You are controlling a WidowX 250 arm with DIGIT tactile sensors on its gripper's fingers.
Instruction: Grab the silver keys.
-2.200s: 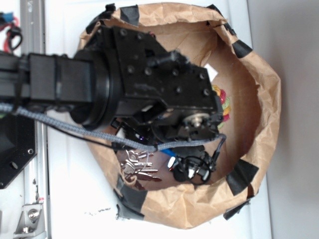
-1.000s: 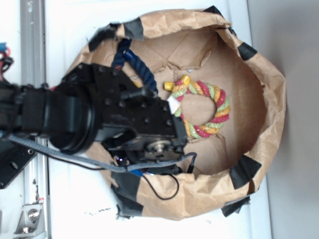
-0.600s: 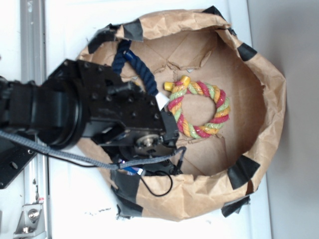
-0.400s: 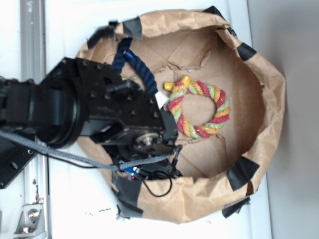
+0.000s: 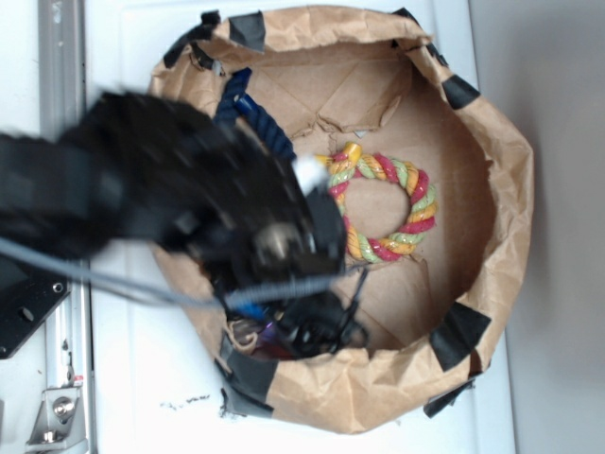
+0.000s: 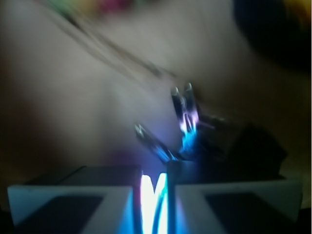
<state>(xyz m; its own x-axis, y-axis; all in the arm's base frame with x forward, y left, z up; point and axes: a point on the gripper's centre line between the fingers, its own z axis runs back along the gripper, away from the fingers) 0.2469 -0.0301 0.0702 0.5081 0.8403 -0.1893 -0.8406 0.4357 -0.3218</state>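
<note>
In the wrist view my gripper (image 6: 153,170) has its jaws almost together, with a thin bright sliver between them. The silver keys (image 6: 185,111) stick out just past the fingertips as shiny blades, seemingly pinched at their base. A dark key fob (image 6: 253,146) hangs to their right. In the exterior view my arm is blurred over the left half of the brown paper bag (image 5: 501,170). The gripper (image 5: 288,312) points down at the bag's near left corner. The keys are mostly hidden there, beside a black tangle of gripper parts and cable (image 5: 323,326).
A multicoloured twisted rope ring (image 5: 388,203) lies in the middle of the bag floor. A navy rope loop (image 5: 253,112) lies at the far left wall. Black tape patches (image 5: 458,333) hold the crumpled bag walls. A metal rail (image 5: 59,57) runs along the left.
The arm swung from the bag's middle to its near left corner and came down where the keys lay. Now it is motion-blurred, and the black tangle shows again below the wrist.
</note>
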